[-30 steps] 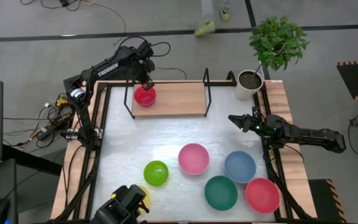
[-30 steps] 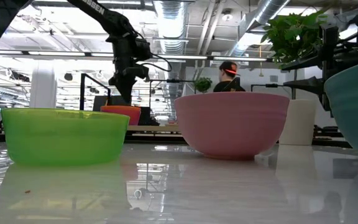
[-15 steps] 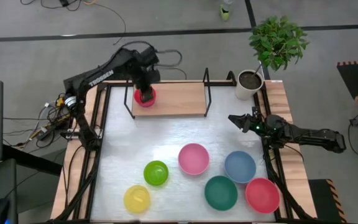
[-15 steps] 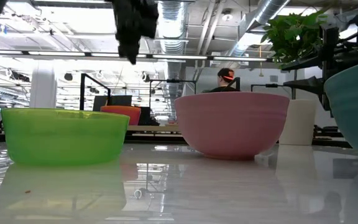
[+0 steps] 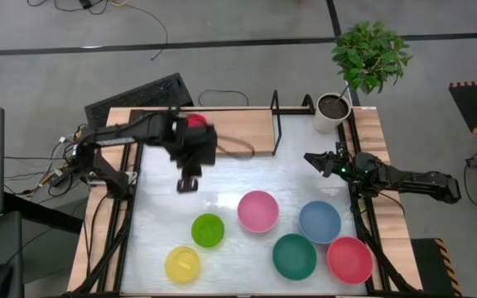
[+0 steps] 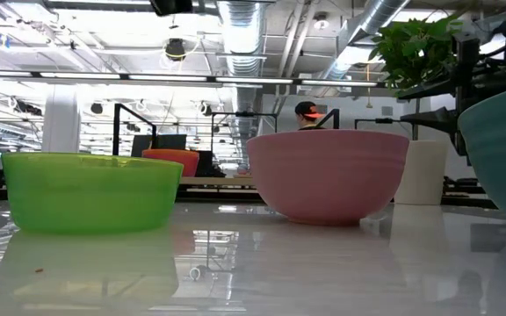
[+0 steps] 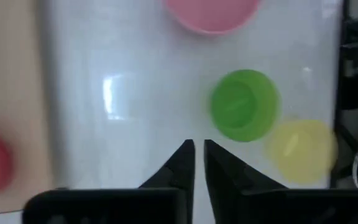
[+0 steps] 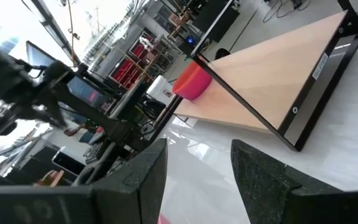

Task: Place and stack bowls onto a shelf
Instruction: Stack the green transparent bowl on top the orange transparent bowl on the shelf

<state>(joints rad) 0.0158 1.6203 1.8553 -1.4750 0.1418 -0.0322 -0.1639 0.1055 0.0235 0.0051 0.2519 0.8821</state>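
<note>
The left gripper (image 5: 187, 184) hangs over the white table (image 5: 222, 186) in front of the shelf, its jaws drawn almost together with only a thin slit between the two dark fingertips (image 7: 182, 163), and nothing is clasped in them; in the left wrist view they point toward the small lime-green plastic bowl (image 7: 244, 114) and the small yellow plastic bowl (image 7: 301, 151) just beside it; the right gripper (image 5: 315, 159) waits near the table's right edge, its jaws about half open and empty, the two dark fingers (image 8: 145, 177) well apart in the right wrist view; the small red round plastic bowl (image 5: 194, 121) sits upright on the light wooden shelf board in its thin black metal frame (image 5: 247, 131), near the board's left end, partly hidden in the high view by the left arm; the remaining bowls stand on the table, all upright and unstacked: the lime-green and yellow ones toward the front left, the larger pink plastic bowl (image 5: 257, 210) near the middle, then the larger blue plastic bowl (image 5: 319, 221), the larger teal plastic bowl (image 5: 294, 256) and the larger red plastic bowl (image 5: 349, 259) clustered close together at the front right; a white plant pot with a green leafy plant (image 5: 333, 112) stands beside the shelf's right end.
</note>
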